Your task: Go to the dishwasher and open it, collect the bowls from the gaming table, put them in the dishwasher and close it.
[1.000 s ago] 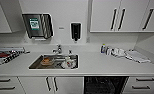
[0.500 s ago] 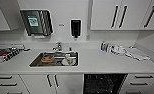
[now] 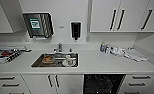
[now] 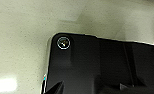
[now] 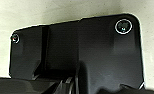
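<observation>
The dishwasher (image 3: 103, 84) sits under the white worktop (image 3: 98, 63), right of the sink (image 3: 55, 60); its bay shows dark with racks inside, so it stands open. White cabinet doors (image 3: 65, 83) with black bar handles flank it on the left, drawers (image 3: 139, 82) on the right. The worktop's front edge runs straight across above the bay. In the sink lie dishes. Bottles (image 3: 104, 48) and cloths (image 3: 133, 55) crowd the worktop's far right; a tray of clutter (image 3: 6, 55) sits far left. Between them the worktop surface lies bare. Both wrist views show pale speckled floor (image 4: 23, 37) beneath the arms. The state of the jaws on either arm cannot be told, so no place can be given against them.
</observation>
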Available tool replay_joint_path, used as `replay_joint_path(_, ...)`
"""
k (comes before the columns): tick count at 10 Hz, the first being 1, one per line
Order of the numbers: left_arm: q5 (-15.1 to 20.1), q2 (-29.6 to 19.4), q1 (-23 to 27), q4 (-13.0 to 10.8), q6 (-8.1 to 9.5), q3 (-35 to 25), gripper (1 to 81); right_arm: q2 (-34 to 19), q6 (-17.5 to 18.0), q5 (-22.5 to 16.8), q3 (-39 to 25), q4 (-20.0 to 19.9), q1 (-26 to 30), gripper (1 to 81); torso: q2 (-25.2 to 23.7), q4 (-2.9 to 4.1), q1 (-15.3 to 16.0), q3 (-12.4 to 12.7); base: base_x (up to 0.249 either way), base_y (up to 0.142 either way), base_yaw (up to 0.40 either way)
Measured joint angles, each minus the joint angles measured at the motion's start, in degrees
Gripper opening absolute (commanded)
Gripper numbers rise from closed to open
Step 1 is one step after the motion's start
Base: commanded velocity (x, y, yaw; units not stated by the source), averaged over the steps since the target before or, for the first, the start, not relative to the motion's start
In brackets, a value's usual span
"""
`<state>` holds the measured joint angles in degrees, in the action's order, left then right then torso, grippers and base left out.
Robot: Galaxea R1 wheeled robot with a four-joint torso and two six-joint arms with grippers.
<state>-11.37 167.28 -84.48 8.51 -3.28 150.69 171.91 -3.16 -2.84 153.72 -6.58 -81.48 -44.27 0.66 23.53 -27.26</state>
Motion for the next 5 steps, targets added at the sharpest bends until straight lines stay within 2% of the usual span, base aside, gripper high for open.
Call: replay_joint_path(5,0.0,-0.1,-0.3,0.0,0.0,0.0,81.1,0.0,0.0,0.0,0.0,0.5,-0.3,81.1,10.5,0.0,-6.9,6.9,0.0,0.0,0.0)
